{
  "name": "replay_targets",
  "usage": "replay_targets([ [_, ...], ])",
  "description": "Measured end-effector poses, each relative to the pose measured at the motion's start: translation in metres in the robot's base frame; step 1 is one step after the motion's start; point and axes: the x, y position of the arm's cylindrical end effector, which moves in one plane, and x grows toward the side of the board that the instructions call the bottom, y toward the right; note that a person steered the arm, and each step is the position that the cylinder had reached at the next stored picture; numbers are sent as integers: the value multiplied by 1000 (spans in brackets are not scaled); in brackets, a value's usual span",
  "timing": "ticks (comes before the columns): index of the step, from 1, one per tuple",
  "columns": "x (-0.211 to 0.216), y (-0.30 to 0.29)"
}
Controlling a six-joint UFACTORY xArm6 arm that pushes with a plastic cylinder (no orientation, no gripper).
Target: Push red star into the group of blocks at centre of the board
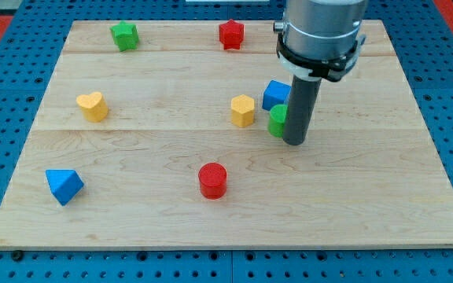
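The red star (230, 34) lies near the view's top edge of the wooden board (132, 228), a little right of the middle. At the board's centre stand a yellow hexagon block (242, 110), a blue block (275, 93) and a green block (278, 120), close together. My tip (294, 142) rests on the board right beside the green block, at its right side, and partly hides it. The tip is well below and to the right of the red star.
A green star (124, 35) lies at the top left. A yellow heart (92, 105) is at the left. A blue triangle block (64, 185) is at the bottom left. A red cylinder (212, 180) stands below the centre.
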Motion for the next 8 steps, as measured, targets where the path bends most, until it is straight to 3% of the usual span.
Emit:
replay_targets([
  [2,-21,9],
  [3,-21,76],
  [4,-65,133],
  [5,-130,142],
  [6,-196,139],
  [8,-252,46],
])
